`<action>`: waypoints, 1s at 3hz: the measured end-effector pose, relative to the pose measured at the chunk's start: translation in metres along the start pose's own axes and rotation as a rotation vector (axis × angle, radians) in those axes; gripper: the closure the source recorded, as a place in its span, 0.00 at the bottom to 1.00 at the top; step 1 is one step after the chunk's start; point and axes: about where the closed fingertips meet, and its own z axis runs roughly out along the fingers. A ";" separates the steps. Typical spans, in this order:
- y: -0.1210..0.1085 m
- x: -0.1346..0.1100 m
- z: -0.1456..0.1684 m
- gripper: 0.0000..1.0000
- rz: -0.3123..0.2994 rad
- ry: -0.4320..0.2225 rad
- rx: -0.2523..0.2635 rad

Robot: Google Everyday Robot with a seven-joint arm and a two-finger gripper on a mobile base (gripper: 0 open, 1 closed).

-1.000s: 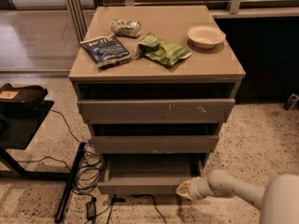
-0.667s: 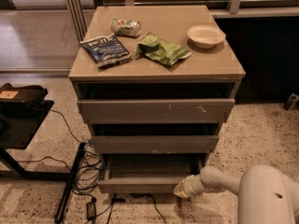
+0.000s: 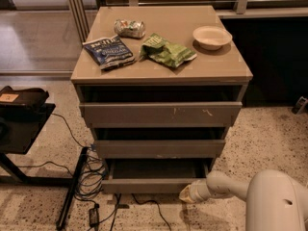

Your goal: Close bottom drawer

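The bottom drawer (image 3: 144, 185) is the lowest of three in the grey-taupe cabinet (image 3: 161, 71). It stands pulled out a little, with a dark gap showing above its plain flat front. My gripper (image 3: 187, 192) is at the end of the white arm that reaches in from the lower right. It sits low, right against the right end of the bottom drawer's front. The middle drawer (image 3: 159, 148) and the top drawer (image 3: 161, 113), which has pale scratch marks, also stand slightly out.
On the cabinet top lie a blue snack bag (image 3: 109, 52), a green chip bag (image 3: 166, 52), a crumpled can (image 3: 129, 28) and a white bowl (image 3: 211, 36). A black stand (image 3: 21, 114) and loose cables (image 3: 89, 177) are on the floor at the left.
The arm has drawn in toward the cabinet and the gripper has shifted left against the bottom drawer's front. The drawer looks pushed in somewhat.
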 end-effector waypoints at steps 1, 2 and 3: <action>0.000 0.000 0.000 0.27 0.000 0.000 0.000; -0.012 -0.003 0.008 0.04 -0.001 0.002 0.012; -0.013 -0.003 0.008 0.00 -0.002 0.002 0.014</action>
